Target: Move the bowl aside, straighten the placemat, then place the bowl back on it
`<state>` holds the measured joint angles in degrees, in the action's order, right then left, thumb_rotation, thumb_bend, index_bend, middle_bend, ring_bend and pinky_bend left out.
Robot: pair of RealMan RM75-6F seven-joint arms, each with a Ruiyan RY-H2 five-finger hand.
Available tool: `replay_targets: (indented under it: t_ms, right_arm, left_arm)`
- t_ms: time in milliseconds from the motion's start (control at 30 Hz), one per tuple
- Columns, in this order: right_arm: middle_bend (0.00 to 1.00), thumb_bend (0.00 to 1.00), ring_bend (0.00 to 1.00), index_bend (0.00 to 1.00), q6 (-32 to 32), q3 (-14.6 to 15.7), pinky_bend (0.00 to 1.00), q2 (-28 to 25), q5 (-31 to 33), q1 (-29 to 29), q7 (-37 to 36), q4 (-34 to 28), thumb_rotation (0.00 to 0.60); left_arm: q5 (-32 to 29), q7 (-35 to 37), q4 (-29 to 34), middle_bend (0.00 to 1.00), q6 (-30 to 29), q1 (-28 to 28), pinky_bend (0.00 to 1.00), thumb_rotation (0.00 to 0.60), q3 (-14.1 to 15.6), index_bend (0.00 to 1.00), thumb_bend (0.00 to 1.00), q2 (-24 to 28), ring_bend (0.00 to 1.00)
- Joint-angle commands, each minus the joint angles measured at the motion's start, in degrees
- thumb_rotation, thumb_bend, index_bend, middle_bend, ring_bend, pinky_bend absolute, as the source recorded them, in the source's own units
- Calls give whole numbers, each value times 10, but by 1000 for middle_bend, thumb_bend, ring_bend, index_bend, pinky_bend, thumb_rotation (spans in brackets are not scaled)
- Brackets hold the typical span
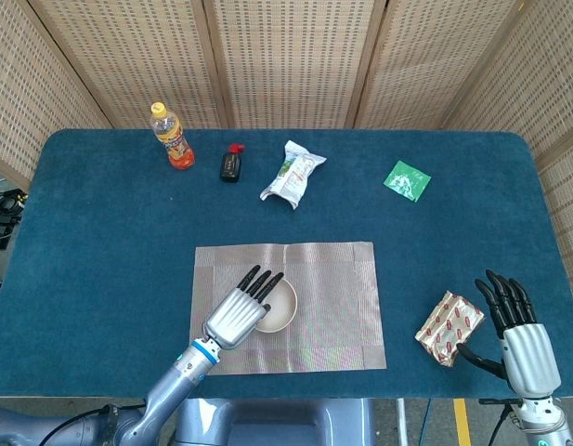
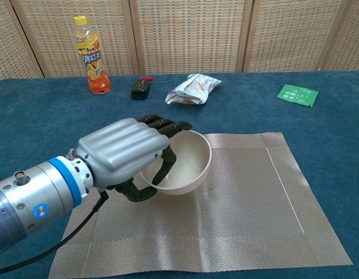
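Note:
A cream bowl (image 1: 278,307) (image 2: 185,163) is over the middle of the woven grey placemat (image 1: 342,297) (image 2: 255,197), which lies flat and square to the table's front edge. My left hand (image 1: 241,309) (image 2: 125,153) grips the bowl by its left rim, fingers over the edge and reaching inside. Whether the bowl touches the mat I cannot tell. My right hand (image 1: 518,330) is held up above the front right corner of the table, fingers spread, holding nothing; the chest view does not show it.
A red-patterned snack packet (image 1: 449,326) lies just left of my right hand. Along the far side stand an orange drink bottle (image 1: 172,137), a small black device (image 1: 230,165), a white snack bag (image 1: 293,173) and a green packet (image 1: 407,180).

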<state>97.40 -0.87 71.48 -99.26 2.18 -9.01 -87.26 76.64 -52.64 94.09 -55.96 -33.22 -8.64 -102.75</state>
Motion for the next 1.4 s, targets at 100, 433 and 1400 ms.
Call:
replay_targets:
  t_ms: [100, 433, 1400]
  right_arm:
    - [0, 198, 0, 71, 2, -1, 0, -1, 0, 0, -5, 0, 600]
    - [0, 198, 0, 71, 12, -1, 0, -3, -5, -2, -13, 0, 600]
    - [0, 197, 0, 56, -25, -5, 0, 18, 22, 1, 67, 4, 600]
  left_arm:
    - [-55, -61, -2, 0, 5, -24, 0, 600, -10, 634, 448, -24, 0]
    - [-116, -109, 0, 0, -10, -44, 0, 600, -3, 496, 362, -37, 0]
    - [136, 197, 90, 0, -325, 141, 0, 600, 151, 1, 172, 248, 0]
